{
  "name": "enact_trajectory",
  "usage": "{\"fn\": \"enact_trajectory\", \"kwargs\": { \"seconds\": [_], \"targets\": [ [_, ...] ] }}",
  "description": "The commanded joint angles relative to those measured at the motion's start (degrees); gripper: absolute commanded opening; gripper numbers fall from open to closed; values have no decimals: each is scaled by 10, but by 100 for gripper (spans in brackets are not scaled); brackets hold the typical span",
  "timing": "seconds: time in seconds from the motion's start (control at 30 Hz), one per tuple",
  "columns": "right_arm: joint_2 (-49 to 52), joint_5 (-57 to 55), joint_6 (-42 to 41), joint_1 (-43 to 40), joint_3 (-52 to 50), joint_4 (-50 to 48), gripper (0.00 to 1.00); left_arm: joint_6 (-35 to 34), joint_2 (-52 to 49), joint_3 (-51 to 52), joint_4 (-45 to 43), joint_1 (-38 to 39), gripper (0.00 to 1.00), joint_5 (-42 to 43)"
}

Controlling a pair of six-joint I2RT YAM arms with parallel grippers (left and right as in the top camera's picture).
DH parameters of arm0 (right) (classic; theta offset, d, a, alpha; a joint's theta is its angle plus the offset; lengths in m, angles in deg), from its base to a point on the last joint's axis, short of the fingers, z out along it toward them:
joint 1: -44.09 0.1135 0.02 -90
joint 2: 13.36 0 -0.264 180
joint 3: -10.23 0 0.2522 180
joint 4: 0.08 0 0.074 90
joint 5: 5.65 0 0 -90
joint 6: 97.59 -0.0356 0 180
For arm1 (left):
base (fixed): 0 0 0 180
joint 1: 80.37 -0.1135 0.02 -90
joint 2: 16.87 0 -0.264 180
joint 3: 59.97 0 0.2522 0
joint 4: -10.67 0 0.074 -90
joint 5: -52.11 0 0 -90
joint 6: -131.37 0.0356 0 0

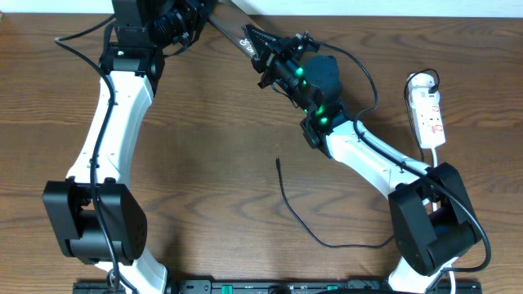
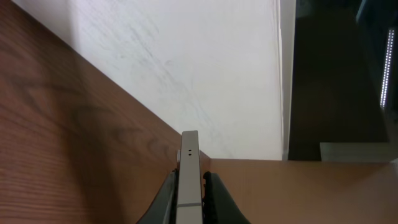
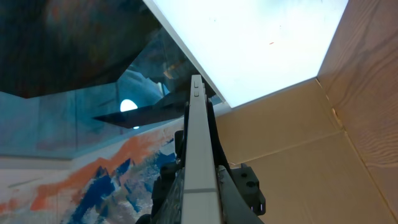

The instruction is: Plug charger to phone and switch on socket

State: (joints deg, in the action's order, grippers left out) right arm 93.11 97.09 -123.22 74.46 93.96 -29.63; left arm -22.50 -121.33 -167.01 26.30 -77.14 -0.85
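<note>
The phone [image 1: 242,36] is a dark slab with white lettering, held tilted in the air over the table's far edge. My left gripper [image 1: 201,16] is shut on its far-left end. My right gripper [image 1: 270,59] is shut on its near-right end. In the left wrist view the phone's pale thin edge [image 2: 189,163] stands between the jaws [image 2: 190,186]. The right wrist view shows the same edge [image 3: 198,118] between its jaws [image 3: 199,171]. The charger cable [image 1: 296,214] lies loose on the table, its plug tip [image 1: 278,161] free. The socket strip [image 1: 427,110] lies at the far right.
The strip's thick white cord [image 1: 436,157] runs down toward the right arm's base [image 1: 429,216]. The left arm's base [image 1: 94,220] stands at the near left. A white wall [image 2: 186,62] borders the table's far edge.
</note>
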Motion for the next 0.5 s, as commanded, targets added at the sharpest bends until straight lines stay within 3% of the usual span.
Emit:
{"fn": "enact_trajectory", "kwargs": {
  "seconds": [0.0,0.27,0.47],
  "targets": [
    [-4,9,-4,8,8,5,1,16,7,-5,-13,1,7,10],
    [-4,9,-4,8,8,5,6,16,7,-5,-13,1,7,10],
    [-4,9,-4,8,8,5,31,16,7,-5,-13,1,7,10]
  ]
}}
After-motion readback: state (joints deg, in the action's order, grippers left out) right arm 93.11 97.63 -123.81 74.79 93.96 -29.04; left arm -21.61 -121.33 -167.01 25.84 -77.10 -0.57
